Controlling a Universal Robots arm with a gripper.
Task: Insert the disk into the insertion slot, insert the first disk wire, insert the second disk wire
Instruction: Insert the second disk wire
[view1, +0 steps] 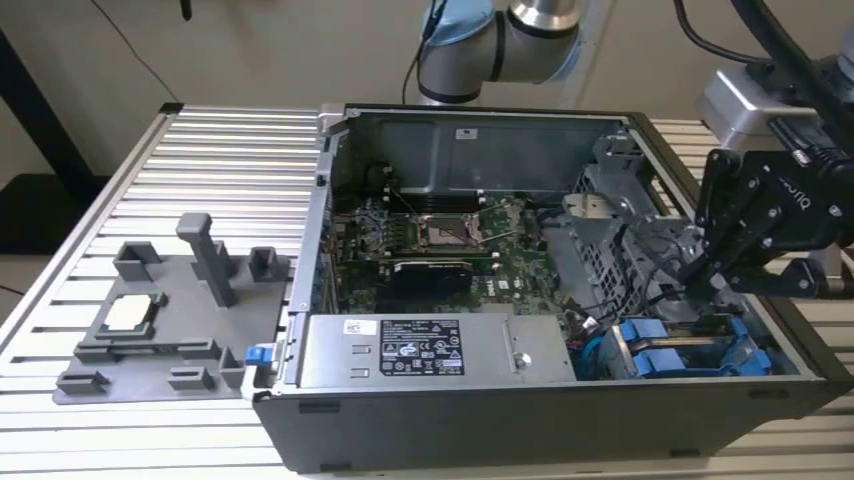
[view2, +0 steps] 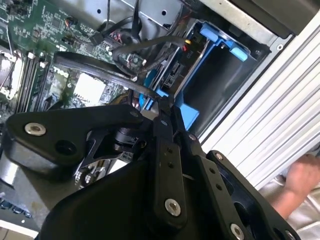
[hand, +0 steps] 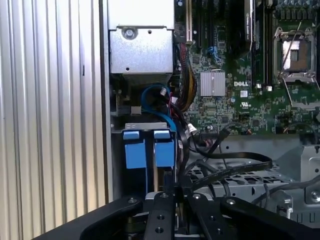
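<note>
The gripper (view1: 703, 283) was seen lowered into the open computer case (view1: 441, 420), its fingertips among black cables (hand: 235, 167); they were nearly closed. The disk's blue carrier (hand: 149, 150) was seated in the bay, its metal body largely concealed

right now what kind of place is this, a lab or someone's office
Most likely a robotics lab or test bench. An open computer case lies on a slotted aluminium table, a grey fixture plate sits beside it, and the claw reaches in near the blue drive carriers.

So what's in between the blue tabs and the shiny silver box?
In the first wrist view, a looping blue cable and a bundle of coloured wires lie between the blue tabs and the silver box.
</note>
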